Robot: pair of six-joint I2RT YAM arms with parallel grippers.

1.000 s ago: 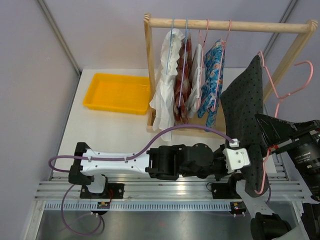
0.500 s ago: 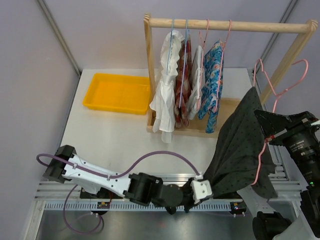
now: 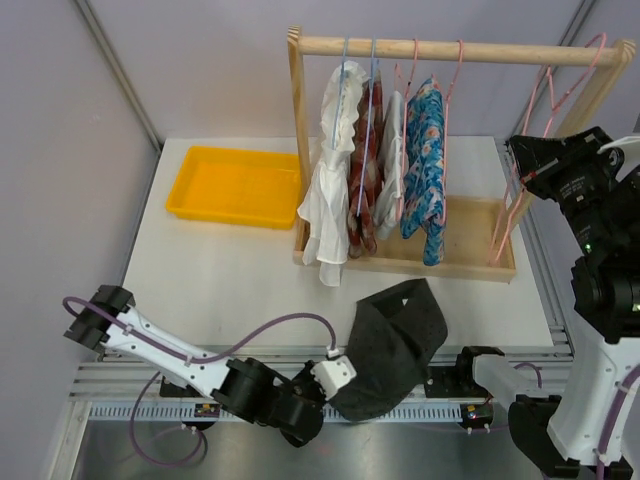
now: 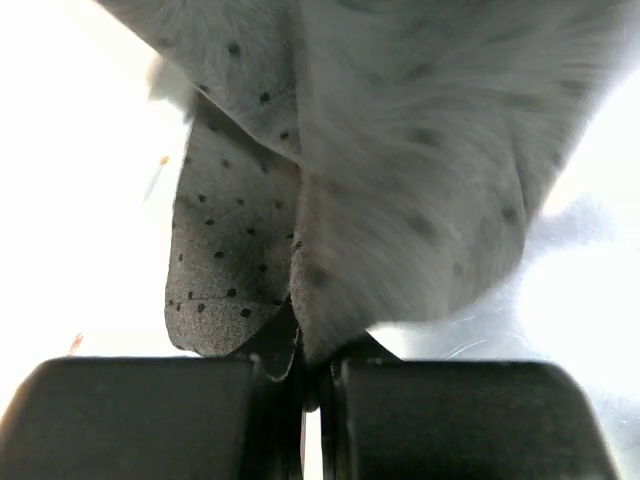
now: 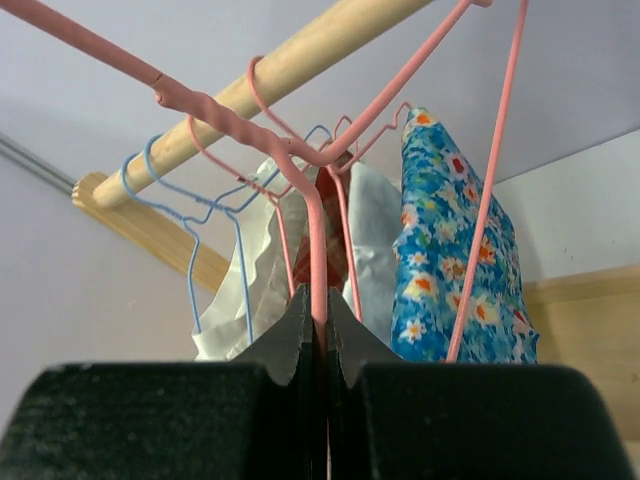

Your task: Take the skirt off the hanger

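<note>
two arms: the left arm (image 3: 165, 345) is lying low along the near edge of the table (image 3: 230, 270), and the right arm (image 3: 600, 300) is reaching up beside the right end of the wooden rack (image 3: 470, 264).
left gripper (image 4: 310, 372): its jaws are pressing together on a fold of the skirt, gripping the cloth by its edge.
skirt (image 3: 395, 340): dark grey with small black dots, it is off the hanger, trailing from the left gripper over the near edge of the table, and its near part is draping over the metal frame (image 3: 120, 385) in front.
right gripper (image 5: 320, 318): its fingers are closing tight on the wire of the pink hanger, pinching it between them.
pink hanger (image 3: 520, 190): it is hanging bare, with its hook up at the right end of the wooden rod (image 3: 460, 50); i cannot tell whether the hook is resting on the rod.
other clothes: a white garment (image 3: 328, 200) and a blue floral garment (image 3: 425, 150) are hanging from the rod with others between them.
yellow tray (image 3: 240, 152): it is sitting on the table left of the rack, well apart from the skirt.
</note>
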